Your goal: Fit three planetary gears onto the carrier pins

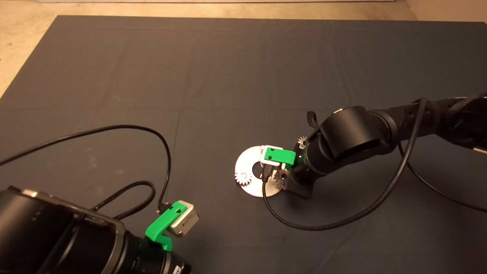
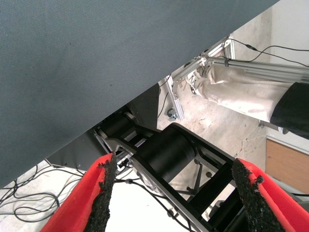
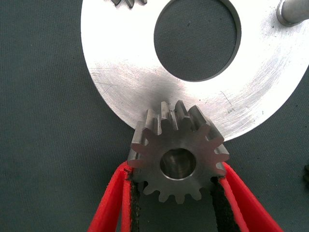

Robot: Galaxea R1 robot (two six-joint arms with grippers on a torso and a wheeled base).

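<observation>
We see right end effector [image 3: 176, 193] gripping gear [image 3: 177, 157] at disc [image 3: 120, 72] edge | seemingly over a pin | left end effector [image 2: 176, 193] parked, fingers spread, empty.

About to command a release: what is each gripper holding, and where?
Right gripper pinches a gear by its toothed rim. Left gripper: open, empty.

Both arms are black, built of rounded cylindrical segments. Each wrist carries a green bracket [image 1: 279, 155] holding a small silver-white camera box [image 1: 185, 223], fed by loose black cables [image 1: 342, 222]. Each tool has red fingers [image 3: 112, 203] lined with rough black pads [image 2: 104, 193].
</observation>
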